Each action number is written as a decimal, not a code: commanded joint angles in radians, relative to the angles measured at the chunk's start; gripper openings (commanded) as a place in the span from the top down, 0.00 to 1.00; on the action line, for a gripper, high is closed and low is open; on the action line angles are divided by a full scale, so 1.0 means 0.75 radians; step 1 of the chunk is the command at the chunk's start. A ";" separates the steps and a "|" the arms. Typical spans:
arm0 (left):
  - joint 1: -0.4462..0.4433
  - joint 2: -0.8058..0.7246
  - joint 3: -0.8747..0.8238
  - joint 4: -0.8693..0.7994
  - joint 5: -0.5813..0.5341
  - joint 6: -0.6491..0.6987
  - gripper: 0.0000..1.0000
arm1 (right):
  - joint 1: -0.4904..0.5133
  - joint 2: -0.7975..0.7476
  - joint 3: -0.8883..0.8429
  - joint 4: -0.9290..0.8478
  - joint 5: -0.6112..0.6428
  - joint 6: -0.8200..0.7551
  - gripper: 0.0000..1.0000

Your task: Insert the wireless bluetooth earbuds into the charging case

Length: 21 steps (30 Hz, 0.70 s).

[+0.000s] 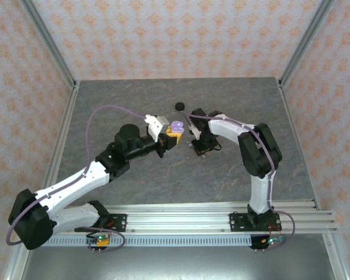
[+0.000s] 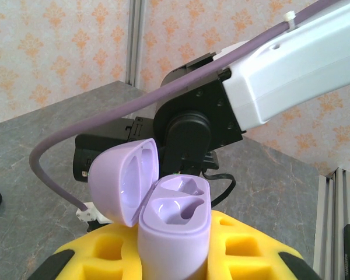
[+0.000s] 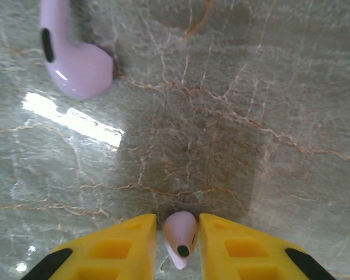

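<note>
Case mouth: the charging case (image 2: 175, 233) stands open with its lid (image 2: 123, 178) tipped back to the left, and both wells are clear from above.
Behind the case: the right arm (image 2: 291, 70) and its purple cable (image 2: 105, 119) crowd the far side.
Right gripper (image 3: 178, 221): the earbud (image 3: 181, 239) lies between the closing pads.
Table ahead of it: a loose earbud (image 3: 76, 58) lies at upper left, with bare stone elsewhere.
Far table (image 1: 239, 99): open, apart from a black disc (image 1: 178, 105).

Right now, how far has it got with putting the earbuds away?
Done: the lavender case stands open in the left pincer, both wells empty. Under way: one lavender earbud sits between the closing fingers of the right pincer. Left: seating it, then the second earbud lying nearby.
</note>
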 commanded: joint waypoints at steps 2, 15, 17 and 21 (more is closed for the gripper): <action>-0.008 -0.026 0.040 -0.004 -0.014 0.003 0.87 | -0.005 0.018 0.025 -0.012 0.036 0.006 0.78; -0.008 -0.008 0.041 -0.003 -0.028 -0.004 0.87 | -0.138 -0.171 -0.150 0.220 -0.144 0.230 0.85; -0.008 -0.001 0.035 0.011 -0.042 -0.013 0.87 | -0.168 -0.237 -0.204 0.284 -0.212 0.267 0.86; -0.008 0.016 0.009 0.063 -0.107 -0.050 0.87 | -0.200 -0.402 -0.313 0.414 -0.330 0.355 0.86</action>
